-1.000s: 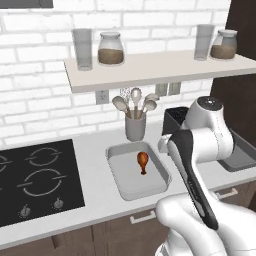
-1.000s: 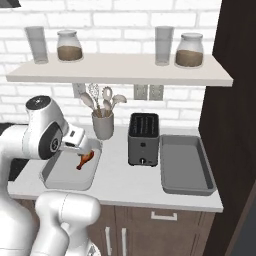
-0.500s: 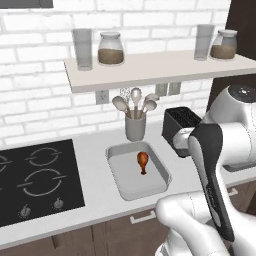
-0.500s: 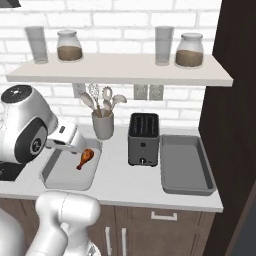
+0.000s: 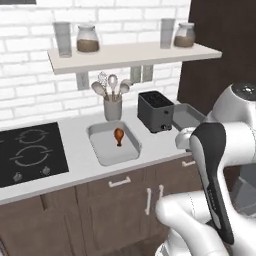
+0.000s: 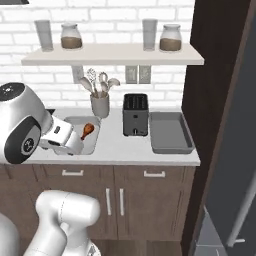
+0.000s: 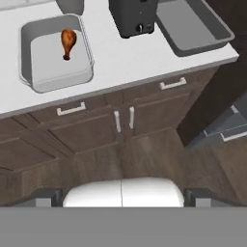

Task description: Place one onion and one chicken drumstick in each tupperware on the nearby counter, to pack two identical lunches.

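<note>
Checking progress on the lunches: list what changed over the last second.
The base backed away from the counter, so the cabinet fronts came into view, and the arm drew back with it. Nothing was taken hold of or let go. The chicken drumstick stayed in the left tupperware; the right tupperware stayed bare.

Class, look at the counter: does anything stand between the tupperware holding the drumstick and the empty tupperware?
Yes. The black toaster stands on the counter between the tupperware holding the chicken drumstick and the empty tupperware.

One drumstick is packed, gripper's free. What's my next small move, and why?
Probably head off to fetch the next food item. The left tupperware holds one chicken drumstick and no onion, the right tupperware holds nothing, and the gripper is open and holds nothing.
</note>
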Available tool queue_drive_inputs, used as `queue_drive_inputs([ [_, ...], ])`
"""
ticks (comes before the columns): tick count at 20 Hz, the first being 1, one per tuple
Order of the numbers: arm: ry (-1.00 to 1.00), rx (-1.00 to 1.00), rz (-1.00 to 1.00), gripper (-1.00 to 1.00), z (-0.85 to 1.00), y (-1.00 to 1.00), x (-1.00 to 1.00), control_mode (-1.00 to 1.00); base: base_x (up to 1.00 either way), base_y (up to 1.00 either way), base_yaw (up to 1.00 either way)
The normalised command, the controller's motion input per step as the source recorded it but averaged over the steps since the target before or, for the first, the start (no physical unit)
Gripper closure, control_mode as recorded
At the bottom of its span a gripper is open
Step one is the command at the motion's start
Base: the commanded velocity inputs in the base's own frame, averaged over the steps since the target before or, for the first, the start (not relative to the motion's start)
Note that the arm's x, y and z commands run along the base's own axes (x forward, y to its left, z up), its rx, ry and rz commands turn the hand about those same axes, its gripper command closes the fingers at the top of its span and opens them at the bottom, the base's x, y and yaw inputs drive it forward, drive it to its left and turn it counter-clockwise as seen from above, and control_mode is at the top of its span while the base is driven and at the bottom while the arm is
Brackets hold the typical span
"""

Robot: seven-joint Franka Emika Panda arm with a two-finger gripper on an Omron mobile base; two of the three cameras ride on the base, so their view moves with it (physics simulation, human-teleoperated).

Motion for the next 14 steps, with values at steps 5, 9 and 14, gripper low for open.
queue_drive_inputs([
  [5,0.0,0.0,0.0,-1.0,0.0,0.0,0.0,1.0,-0.98,-0.41,-0.55],
  [9,0.0,0.0,0.0,-1.0,0.0,0.0,0.0,1.0,-0.51,-0.74,-0.6],
  [14,0.0,0.0,0.0,-1.0,0.0,0.0,0.0,1.0,0.41,-1.0,-0.1],
])
